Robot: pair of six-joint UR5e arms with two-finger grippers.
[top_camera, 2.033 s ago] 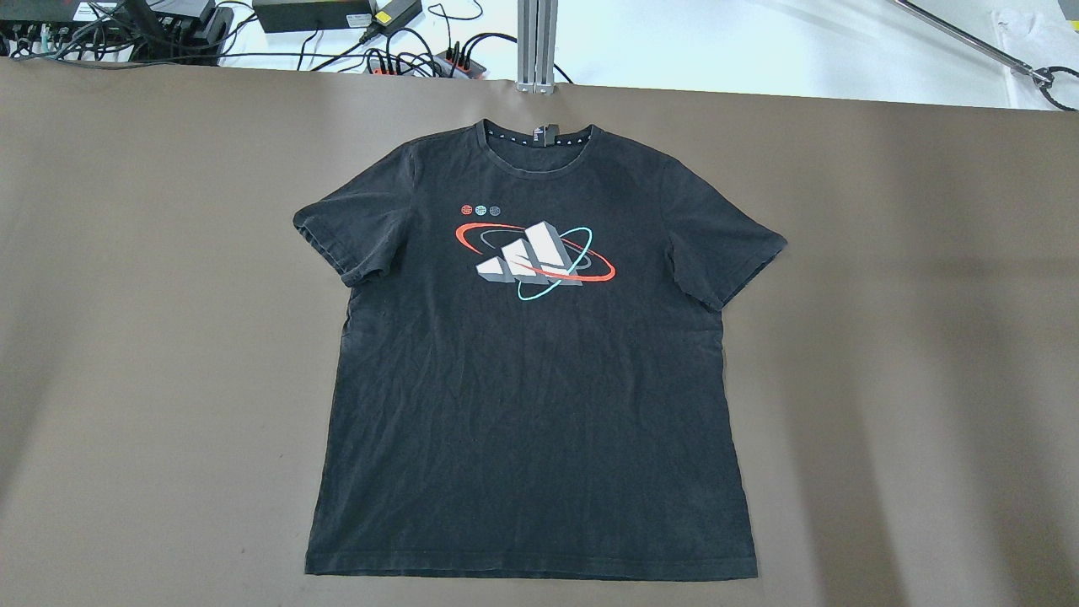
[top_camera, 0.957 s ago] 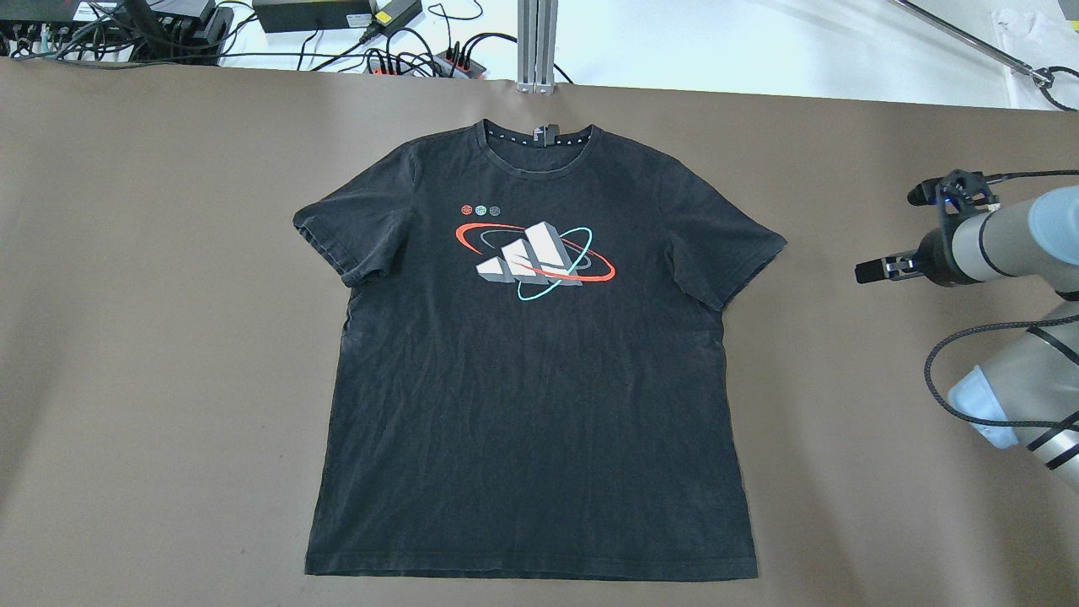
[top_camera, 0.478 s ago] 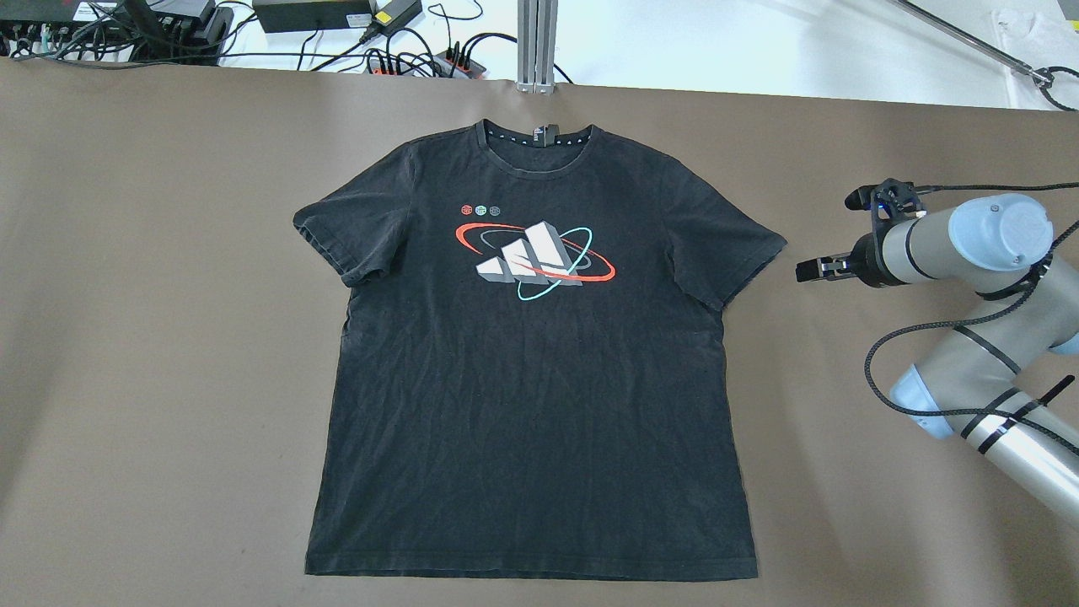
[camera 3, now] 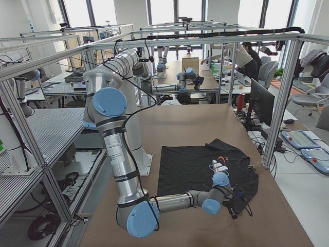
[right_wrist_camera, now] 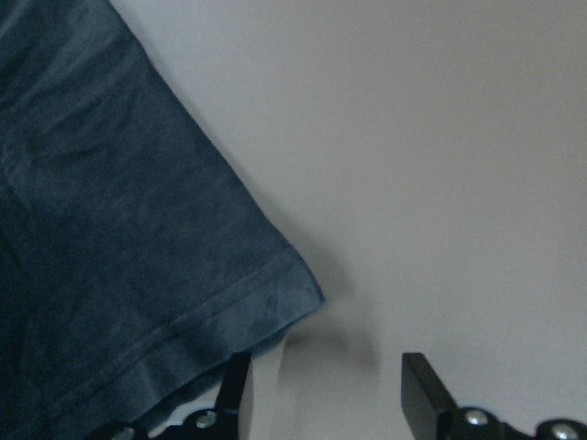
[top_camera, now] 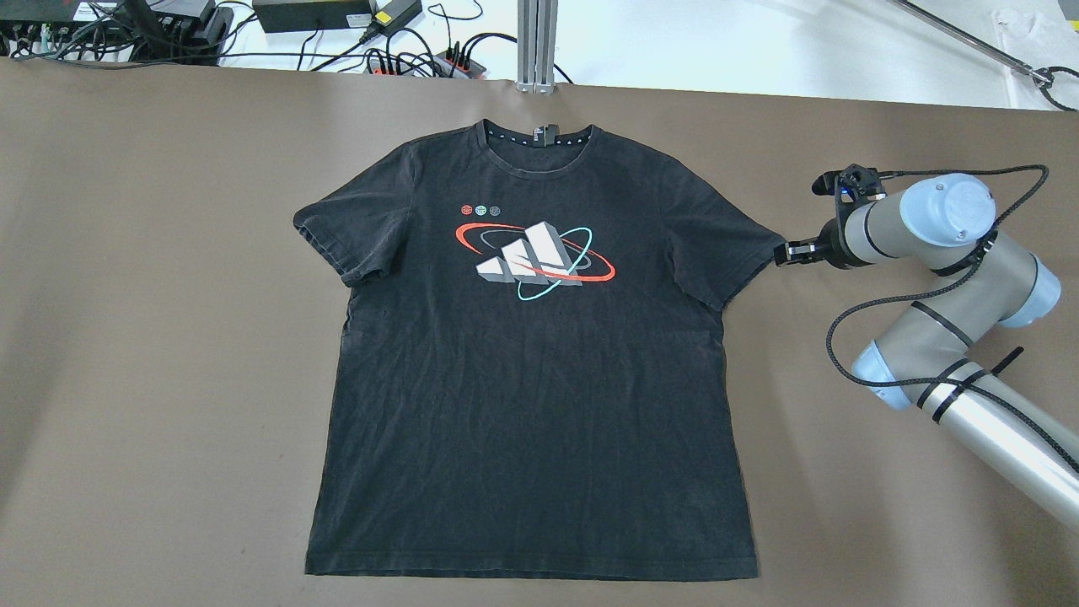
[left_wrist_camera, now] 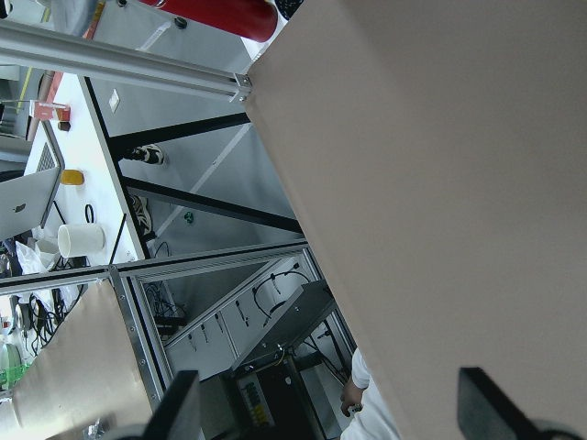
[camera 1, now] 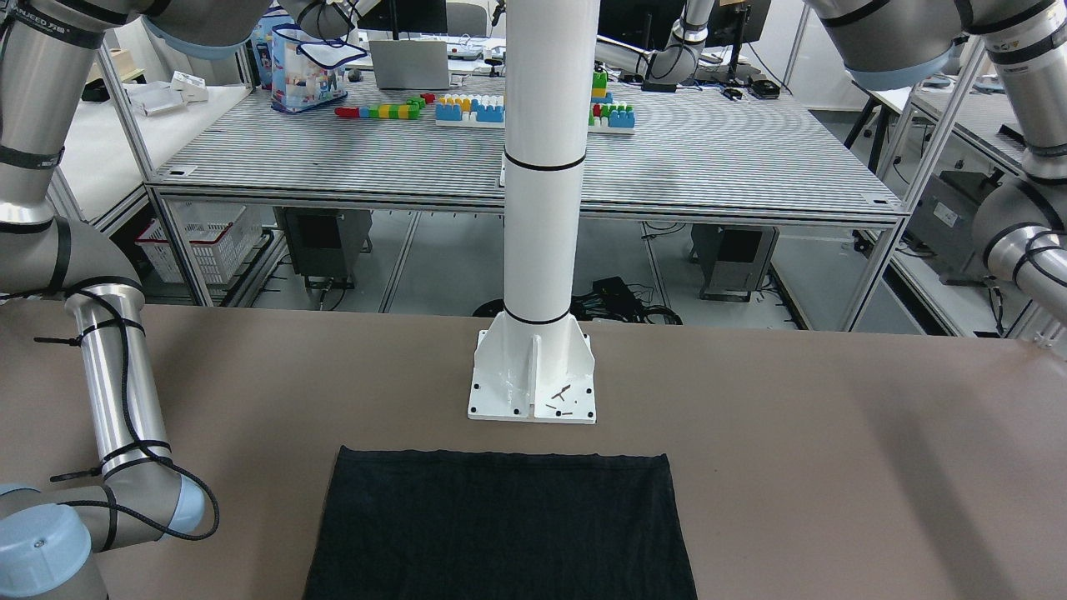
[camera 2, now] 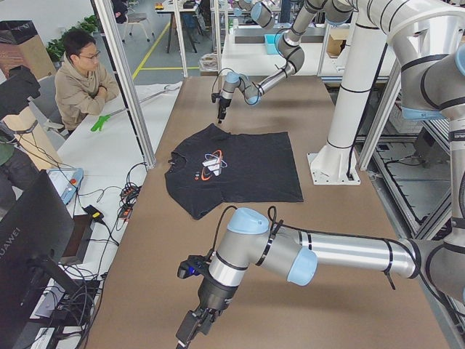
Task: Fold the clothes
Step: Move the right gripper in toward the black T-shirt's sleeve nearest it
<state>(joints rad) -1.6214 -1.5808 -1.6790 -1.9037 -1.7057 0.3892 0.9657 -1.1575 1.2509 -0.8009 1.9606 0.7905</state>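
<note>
Brown table (top_camera: 169,337), lab benches (camera 1: 708,158) beyond. Black T-shirt (top_camera: 531,379) lies flat, print up. Right gripper (right_wrist_camera: 321,385) gapes at T-shirt's sleeve corner; left gripper (left_wrist_camera: 330,403) gapes, well apart from T-shirt.

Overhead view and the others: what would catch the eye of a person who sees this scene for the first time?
A black T-shirt lies spread flat in the middle of the brown table, its red, teal and white chest print facing up. The right end effector is at the corner of the sleeve on that view's right, open. The left end effector hangs open near the table's edge, away from the shirt.
</note>
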